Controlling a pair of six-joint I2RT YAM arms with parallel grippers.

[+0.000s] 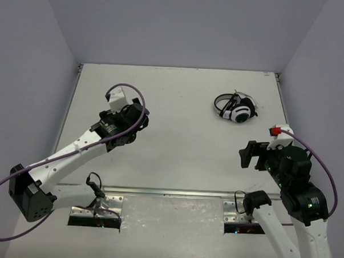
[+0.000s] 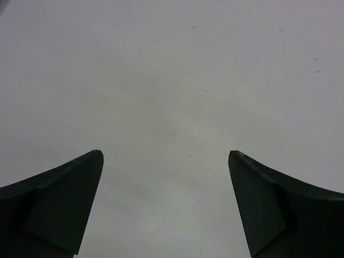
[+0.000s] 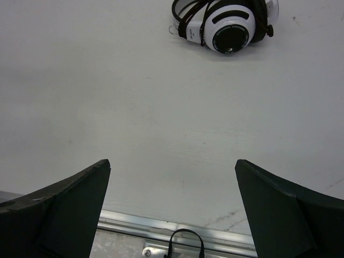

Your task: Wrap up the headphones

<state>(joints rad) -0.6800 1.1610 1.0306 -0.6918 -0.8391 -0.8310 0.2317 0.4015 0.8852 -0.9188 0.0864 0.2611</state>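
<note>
I read the job as finished or nearly so. The headphones sit as one compact bundle, and neither the overhead view nor the right wrist view shows any loose cable trailing over the counter. Dark strands that I take for the cable cross the headband. I can't make out how many turns there are, or whether the end is tucked in. If anything is left, I'd guess it's only checking that the wrap holds.

The right tool is spread wide and carries nothing. The headphones lie ahead of it, on its far side and well apart from it. The left tool, well off to the left of the right tool, is also spread and empty, with only bare counter between its fingers.

The headphones' long axis runs roughly crosswise to the right tool's line of sight. The headband loop is at the left end and the round white earcup at the right. That earcup's outer face is turned up and back toward the right tool. The second cup is mostly hidden behind it.
</note>
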